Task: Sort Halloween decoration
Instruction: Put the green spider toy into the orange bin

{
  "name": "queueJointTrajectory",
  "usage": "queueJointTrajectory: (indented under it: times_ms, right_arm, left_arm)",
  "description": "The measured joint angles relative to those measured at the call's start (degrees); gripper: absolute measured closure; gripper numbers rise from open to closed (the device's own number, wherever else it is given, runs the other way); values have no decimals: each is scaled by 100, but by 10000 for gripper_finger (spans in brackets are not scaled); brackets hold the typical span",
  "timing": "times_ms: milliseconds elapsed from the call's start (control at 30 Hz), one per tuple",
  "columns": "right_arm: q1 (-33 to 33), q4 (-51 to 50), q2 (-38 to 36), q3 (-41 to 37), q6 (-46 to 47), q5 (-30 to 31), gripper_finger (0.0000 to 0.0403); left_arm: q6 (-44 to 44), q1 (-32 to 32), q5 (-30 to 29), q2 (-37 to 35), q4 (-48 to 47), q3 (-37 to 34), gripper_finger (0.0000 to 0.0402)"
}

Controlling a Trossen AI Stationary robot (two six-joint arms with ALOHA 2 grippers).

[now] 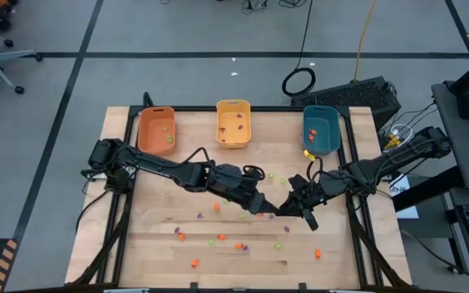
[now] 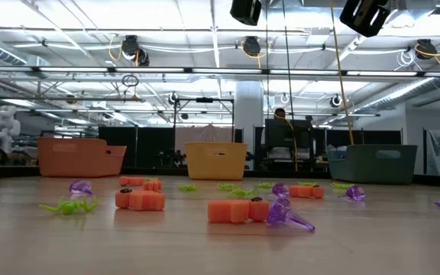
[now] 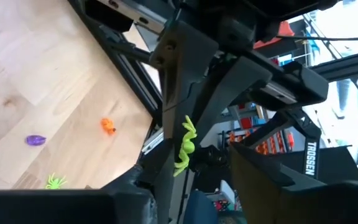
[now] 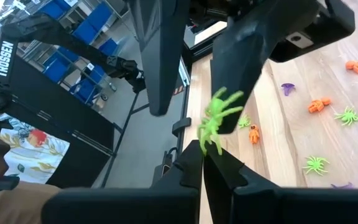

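A light green spider trinket (image 4: 215,122) is lifted above the middle of the wooden table (image 1: 153,252). My right gripper (image 4: 202,155) is shut on it. My left gripper (image 1: 265,209) faces it from the table's left, open. Its two fingers (image 4: 160,68) stand on either side of the spider; one is close to the legs, and whether it touches them I cannot tell. Several orange, green and purple trinkets (image 1: 218,238) lie scattered on the near half of the table. They also show in the low view, a purple one nearest. My right gripper pinches the green spider's lower end (image 4: 205,142) between its two fingertips. The body and legs (image 4: 227,102) stick out beyond the tips, toward my left gripper. The spider is lifted clear of the table.
Three bins stand along the far edge: orange (image 1: 155,130), yellow (image 1: 234,124) and teal (image 1: 320,130), each with a few trinkets inside. Black frame rails (image 1: 120,220) run along the table's left and right sides.
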Motion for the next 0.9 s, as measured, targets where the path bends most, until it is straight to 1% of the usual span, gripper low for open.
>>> queueJointTrajectory:
  times_ms: [200, 533, 633, 700, 900]
  right_arm:
    - [0, 0, 0, 0, 18, 0, 403]
    - [2, 0, 0, 0, 149, 0, 403]
    - [2, -2, 0, 0, 165, 0, 396]
    - [2, -29, 0, 0, 219, 2, 384]
    - [2, -416, -1, 0, 330, 0, 323]
  left_arm:
    - [48, 0, -12, 0, -16, 0, 300]
    - [201, 2, -34, 0, -90, 0, 391]
    - [202, 4, -34, 0, -88, -2, 395]
    - [205, 4, -32, 0, -90, 0, 393]
    - [209, 4, -29, 0, -108, 0, 392]
